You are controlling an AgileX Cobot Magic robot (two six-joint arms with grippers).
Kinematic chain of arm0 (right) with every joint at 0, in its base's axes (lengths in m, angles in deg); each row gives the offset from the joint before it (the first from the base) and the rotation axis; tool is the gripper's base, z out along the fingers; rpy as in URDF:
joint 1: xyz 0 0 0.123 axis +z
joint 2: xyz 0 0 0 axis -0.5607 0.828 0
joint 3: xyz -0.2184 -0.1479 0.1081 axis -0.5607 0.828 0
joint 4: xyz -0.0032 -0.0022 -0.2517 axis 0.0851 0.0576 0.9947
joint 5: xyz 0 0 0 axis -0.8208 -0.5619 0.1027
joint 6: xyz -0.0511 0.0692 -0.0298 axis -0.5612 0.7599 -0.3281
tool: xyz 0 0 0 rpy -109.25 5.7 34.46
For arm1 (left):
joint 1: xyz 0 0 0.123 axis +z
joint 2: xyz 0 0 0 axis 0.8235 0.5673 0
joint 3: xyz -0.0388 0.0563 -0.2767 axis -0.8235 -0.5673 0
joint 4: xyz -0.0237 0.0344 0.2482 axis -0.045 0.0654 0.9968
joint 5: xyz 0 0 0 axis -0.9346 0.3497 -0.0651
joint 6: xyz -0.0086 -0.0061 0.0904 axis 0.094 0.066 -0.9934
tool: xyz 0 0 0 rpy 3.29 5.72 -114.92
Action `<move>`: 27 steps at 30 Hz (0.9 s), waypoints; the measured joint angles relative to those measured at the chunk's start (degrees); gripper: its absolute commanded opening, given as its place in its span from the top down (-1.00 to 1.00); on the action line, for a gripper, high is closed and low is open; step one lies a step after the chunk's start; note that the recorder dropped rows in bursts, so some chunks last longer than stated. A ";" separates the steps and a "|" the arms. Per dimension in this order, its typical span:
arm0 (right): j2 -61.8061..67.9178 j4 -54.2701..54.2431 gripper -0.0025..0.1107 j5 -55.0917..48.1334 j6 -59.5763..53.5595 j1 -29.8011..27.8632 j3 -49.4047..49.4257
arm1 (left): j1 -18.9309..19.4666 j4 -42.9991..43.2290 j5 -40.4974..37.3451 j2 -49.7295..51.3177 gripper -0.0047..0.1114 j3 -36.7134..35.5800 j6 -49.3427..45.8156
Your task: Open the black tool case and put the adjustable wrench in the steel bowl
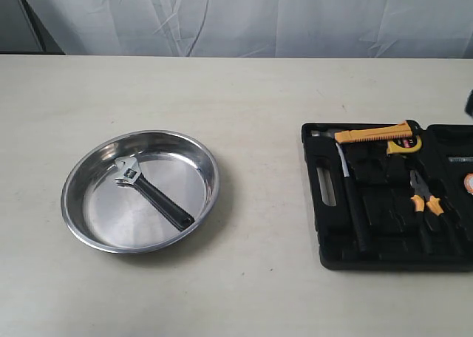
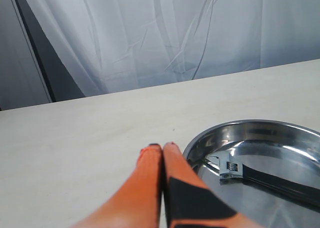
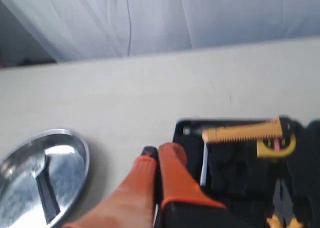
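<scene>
The steel bowl (image 1: 96, 204) sits on the table at the left. Inside it lies the adjustable wrench (image 1: 151, 191), silver head toward the back left, black handle toward the front right. The black tool case (image 1: 323, 204) lies open at the right, tools in its moulded slots. Only a dark bit of my right gripper shows in the exterior view, at the right edge. In the left wrist view my left gripper (image 2: 161, 147) is shut and empty, beside the steel bowl (image 2: 200, 140) rim, with the adjustable wrench (image 2: 231, 168) inside. In the right wrist view my right gripper (image 3: 159, 151) is shut and empty above the black tool case (image 3: 182, 130) edge.
In the case lie a yellow saw-like tool (image 1: 373, 134), orange-handled pliers (image 1: 426, 196) and a long black rod-like tool (image 1: 355, 204). A white curtain (image 1: 244, 15) hangs behind the beige table (image 1: 251, 93). The case runs off the right edge of the exterior view.
</scene>
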State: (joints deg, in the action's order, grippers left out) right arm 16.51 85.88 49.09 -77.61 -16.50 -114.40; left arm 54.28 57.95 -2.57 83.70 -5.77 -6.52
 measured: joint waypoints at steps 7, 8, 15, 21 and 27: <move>-21.26 2.08 0.95 14.56 0.00 -5.46 18.07 | 0.00 0.00 0.00 0.00 0.91 0.00 0.00; -23.29 2.22 0.95 15.25 0.00 -6.80 20.19 | 0.00 0.00 0.00 0.00 0.91 0.00 0.00; -30.34 2.22 0.95 16.23 0.00 -14.23 27.61 | 0.00 0.00 0.00 0.00 0.91 0.00 0.00; -30.62 2.22 0.95 12.50 0.00 -14.77 27.87 | 0.00 0.00 0.00 0.00 0.91 0.00 0.00; -30.62 2.22 0.95 11.91 0.00 -14.77 27.87 | 0.00 0.00 0.00 0.00 0.91 0.00 0.00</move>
State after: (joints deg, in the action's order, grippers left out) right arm -14.12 88.10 61.01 -77.61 -31.26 -86.53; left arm 54.28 57.95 -2.57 83.70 -5.77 -6.52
